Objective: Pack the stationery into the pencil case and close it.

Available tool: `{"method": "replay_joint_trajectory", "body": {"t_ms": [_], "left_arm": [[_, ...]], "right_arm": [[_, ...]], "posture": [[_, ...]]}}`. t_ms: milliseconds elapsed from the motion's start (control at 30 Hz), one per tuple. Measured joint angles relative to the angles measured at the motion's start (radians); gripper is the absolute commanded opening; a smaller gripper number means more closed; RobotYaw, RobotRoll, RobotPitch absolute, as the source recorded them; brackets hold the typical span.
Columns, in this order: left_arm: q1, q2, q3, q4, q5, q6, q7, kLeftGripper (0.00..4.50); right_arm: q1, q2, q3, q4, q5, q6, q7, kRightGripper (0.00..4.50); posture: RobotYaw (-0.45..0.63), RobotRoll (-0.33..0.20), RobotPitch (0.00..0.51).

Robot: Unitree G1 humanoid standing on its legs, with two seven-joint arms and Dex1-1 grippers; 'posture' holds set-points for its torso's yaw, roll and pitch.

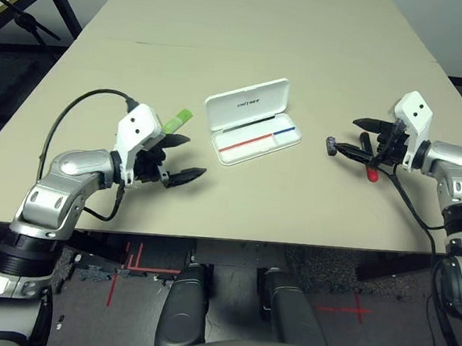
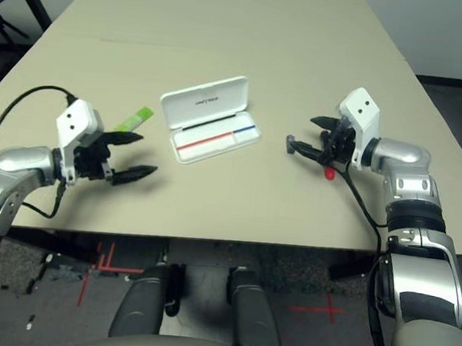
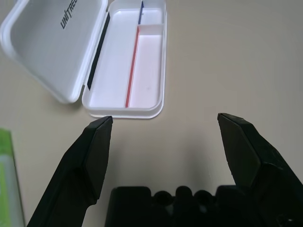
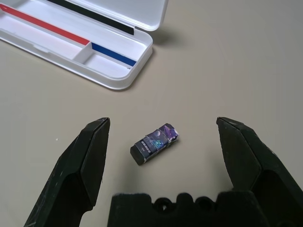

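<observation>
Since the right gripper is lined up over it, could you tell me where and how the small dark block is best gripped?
Grip the small dark block across its two long sides, at mid-length, coming down from above with the open right gripper. It lies flat and askew between the fingers, so turning the wrist to square up should help, I'd judge.

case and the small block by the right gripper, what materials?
Case: looks like hard white plastic, glossy; thin moulded walls, rounded corners, printed lettering on the lid. Block: likely an eraser in a printed paper or film sleeve, dark end bare; can't confirm.
</observation>
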Motion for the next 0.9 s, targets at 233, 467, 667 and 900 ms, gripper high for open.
{"method": "replay_joint_trajectory", "body": {"t_ms": [233,467,667,900], "left_arm": [[-0.105,-0.025,-0.141,0.05,0.094,-0.006,-0.015,4.47],[-0.183,-0.078,-0.23,0.119,0.162,-0.017,-0.031,4.47],[-0.247,-0.115,-0.257,0.203,0.206,-0.042,-0.047,4.47],[-0.291,-0.151,-0.274,0.262,0.236,-0.059,-0.075,4.47]], "right_arm": [[0.014,-0.002,0.001,-0.027,0.001,0.029,0.008,4.5],[0.051,-0.003,0.001,-0.099,0.016,0.079,0.031,4.5],[0.088,-0.004,0.0,-0.179,0.051,0.144,0.054,4.5],[0.118,-0.005,-0.001,-0.241,0.084,0.193,0.058,4.5]], "posture": [[0.01,0.0,0.134],[0.0,0.0,0.133],[-0.02,0.0,0.129],[-0.03,0.0,0.128]]}}
